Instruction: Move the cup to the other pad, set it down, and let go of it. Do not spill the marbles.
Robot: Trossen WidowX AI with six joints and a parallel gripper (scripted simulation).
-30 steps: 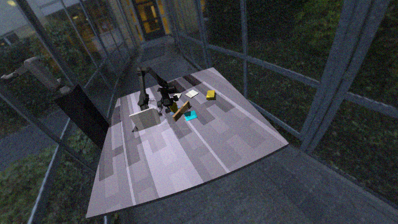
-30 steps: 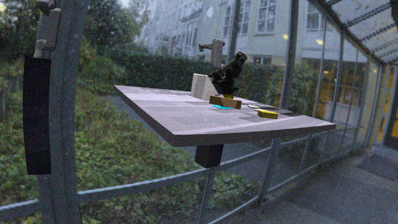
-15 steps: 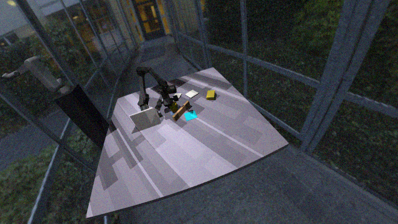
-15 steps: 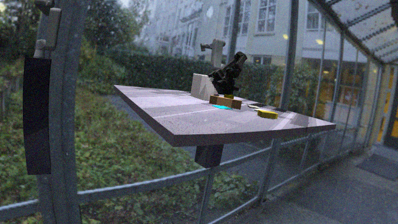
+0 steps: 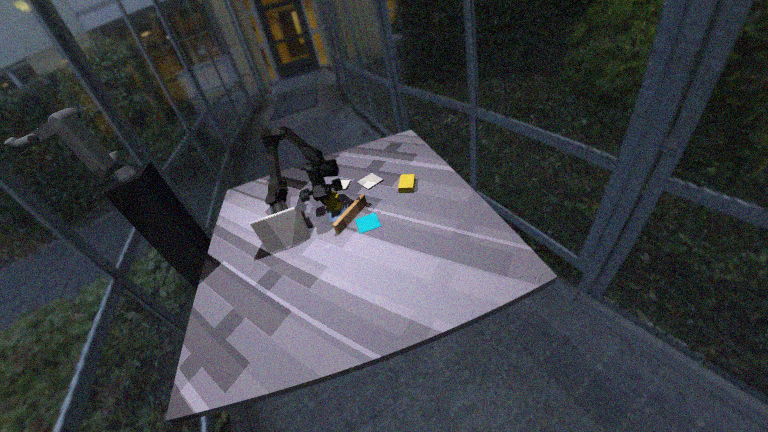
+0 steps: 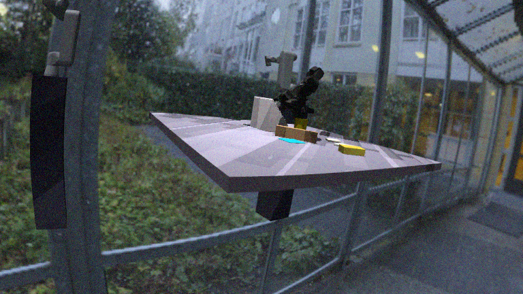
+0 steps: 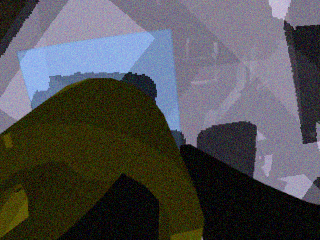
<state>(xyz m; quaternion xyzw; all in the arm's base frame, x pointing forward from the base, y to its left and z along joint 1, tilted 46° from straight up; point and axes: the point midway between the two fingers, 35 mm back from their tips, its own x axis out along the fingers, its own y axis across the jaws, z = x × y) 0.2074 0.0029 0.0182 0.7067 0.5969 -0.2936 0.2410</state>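
An olive-yellow cup [image 5: 332,201] [image 6: 300,122] [image 7: 100,134] is at the light blue pad [image 7: 100,54] [image 5: 334,217], just behind a wooden bar [image 5: 349,212] [image 6: 295,133]. My gripper [image 5: 327,196] [image 6: 297,115] [image 7: 167,157] is shut on the cup, with its dark fingers on either side of the cup's wall. I cannot tell whether the cup's base touches the pad. The marbles are hidden in the wrist view. A cyan pad [image 5: 368,223] [image 6: 291,140] lies flat on the table on the other side of the bar.
A grey wedge-shaped block [image 5: 281,227] [image 6: 263,114] stands left of the arm. A yellow block [image 5: 406,182] [image 6: 351,149] and a white sheet [image 5: 370,180] lie farther right. The arm's base [image 5: 275,192] stands at the table's back edge.
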